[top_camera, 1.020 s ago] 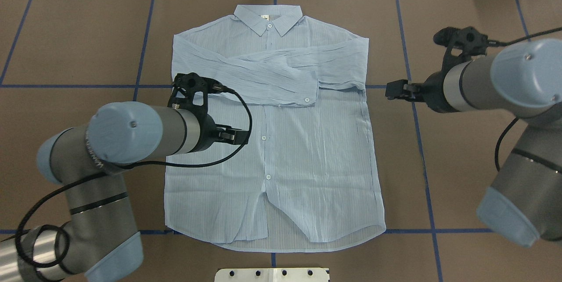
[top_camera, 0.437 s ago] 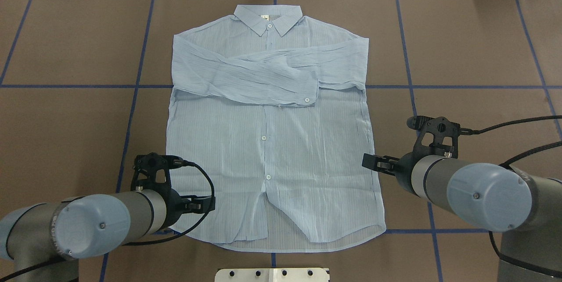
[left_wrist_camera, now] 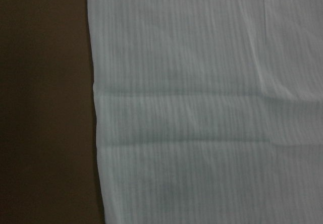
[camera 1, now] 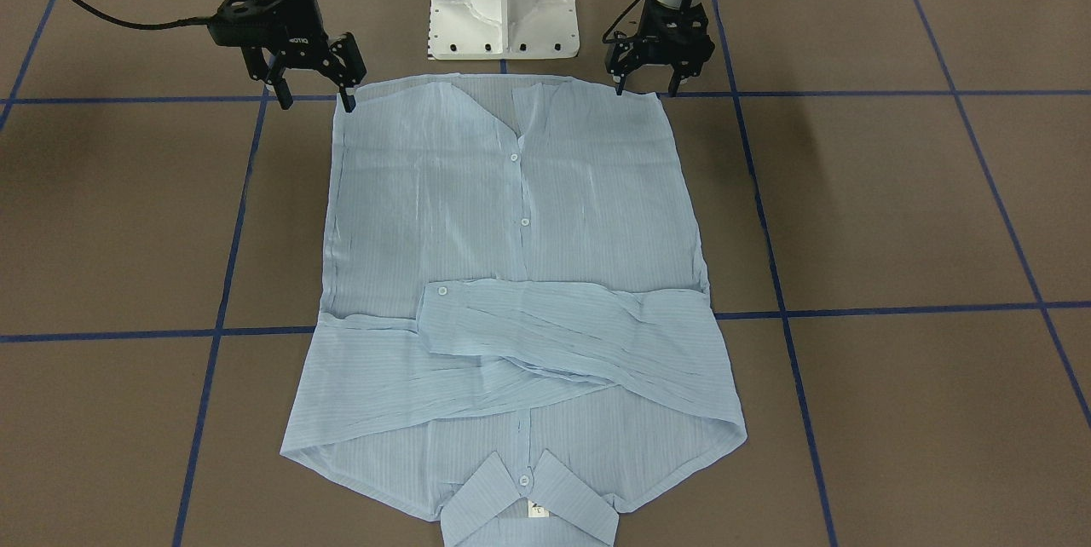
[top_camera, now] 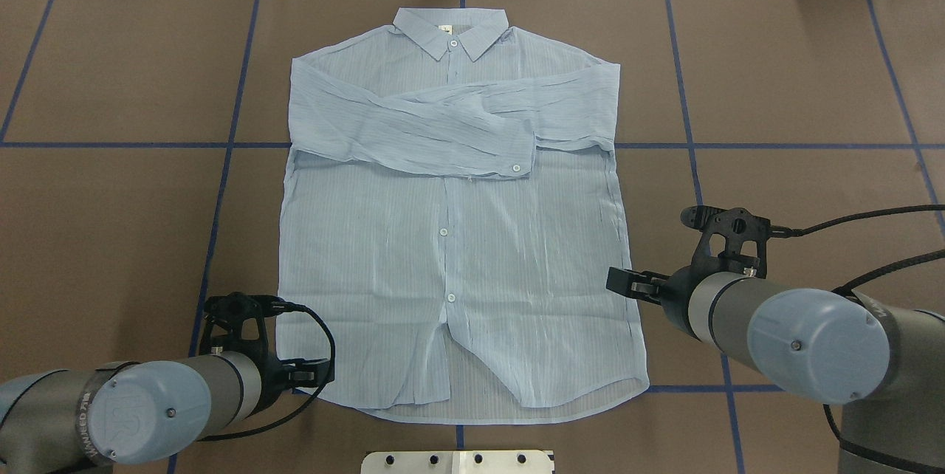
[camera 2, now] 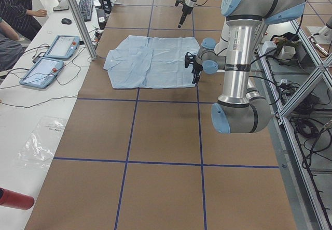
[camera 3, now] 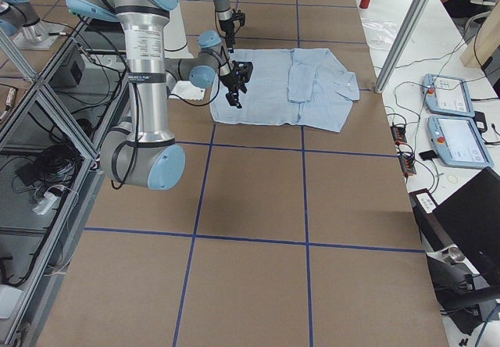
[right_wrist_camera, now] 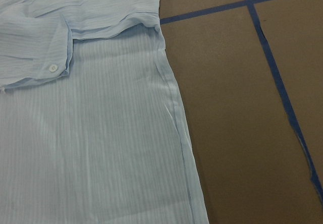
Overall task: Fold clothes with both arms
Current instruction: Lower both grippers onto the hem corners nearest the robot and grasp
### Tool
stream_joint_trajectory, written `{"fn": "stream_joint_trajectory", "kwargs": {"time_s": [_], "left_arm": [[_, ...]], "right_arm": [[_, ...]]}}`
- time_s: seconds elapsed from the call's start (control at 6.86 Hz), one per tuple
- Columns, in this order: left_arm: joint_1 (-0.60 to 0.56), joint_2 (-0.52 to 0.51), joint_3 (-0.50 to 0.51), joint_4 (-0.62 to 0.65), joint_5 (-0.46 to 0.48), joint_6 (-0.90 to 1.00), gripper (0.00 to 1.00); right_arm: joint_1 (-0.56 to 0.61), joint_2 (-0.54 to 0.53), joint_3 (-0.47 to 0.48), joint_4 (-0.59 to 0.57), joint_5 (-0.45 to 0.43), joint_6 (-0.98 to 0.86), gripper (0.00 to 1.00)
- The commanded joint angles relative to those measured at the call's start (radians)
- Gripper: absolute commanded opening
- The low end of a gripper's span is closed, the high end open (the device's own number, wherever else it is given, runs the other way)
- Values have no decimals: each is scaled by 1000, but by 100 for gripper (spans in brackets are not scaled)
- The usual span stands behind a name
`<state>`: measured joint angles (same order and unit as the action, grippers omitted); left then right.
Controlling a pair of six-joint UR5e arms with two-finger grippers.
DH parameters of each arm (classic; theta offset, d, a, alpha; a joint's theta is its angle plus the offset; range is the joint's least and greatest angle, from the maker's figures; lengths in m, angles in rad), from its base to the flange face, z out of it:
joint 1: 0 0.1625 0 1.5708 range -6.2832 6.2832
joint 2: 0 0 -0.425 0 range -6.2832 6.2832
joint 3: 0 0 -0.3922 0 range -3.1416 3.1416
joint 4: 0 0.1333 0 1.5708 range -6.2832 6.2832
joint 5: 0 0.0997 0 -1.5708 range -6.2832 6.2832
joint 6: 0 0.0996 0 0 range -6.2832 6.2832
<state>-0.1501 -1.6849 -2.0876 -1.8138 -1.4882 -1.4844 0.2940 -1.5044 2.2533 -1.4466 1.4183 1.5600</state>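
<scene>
So the shirt (top_camera: 458, 252) hasn't budged at all since a second ago: it lies flat in the middle of the table (top_camera: 111, 223), buttons up, collar (top_camera: 450, 29) at the far side from the robot, hem (top_camera: 472, 411) just in front of the white base (camera 1: 503, 2), and both sleeves crossed over the chest with one cuff (top_camera: 517, 164) on top. What's changed is the arms. A second ago we had the left gripper (camera 1: 644, 89) out over the shirt's left half at about mid-body; since then it has pulled back toward the robot and now sits right at the hem's left corner, a bit closer in than it was 0.4 s ago. Its wrist camera is filled with striped cloth and the shirt's side edge, so it looks low. The right gripper (camera 1: 318, 104) started off beside the folded sleeve, clear of the cloth; it has also come back toward the robot and is now by the shirt's right edge, not far from the hem, and has hardly moved in the last 0.4 s. Its wrist view takes in the cuff and a long run of that edge, so we'd say it's higher up. From the front view both pincers have their fingers spread apart, holding nothing.
</scene>
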Motion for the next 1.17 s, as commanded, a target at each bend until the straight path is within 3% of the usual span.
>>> {"fn": "stream_joint_trajectory", "kwargs": {"time_s": [0.0,0.29,0.58,1.02], "left_arm": [[6,2,4,33,0,-7,68],[6,5,9,33,0,-7,53],[6,5,11,44,-1,-7,44],[12,-4,11,79,-1,-7,16]], "right_arm": [[-6,1,0,0,-1,5,100],[-13,0,0,0,-13,5,100],[-19,0,0,0,-18,5,100],[-27,0,0,0,-21,6,100]]}}
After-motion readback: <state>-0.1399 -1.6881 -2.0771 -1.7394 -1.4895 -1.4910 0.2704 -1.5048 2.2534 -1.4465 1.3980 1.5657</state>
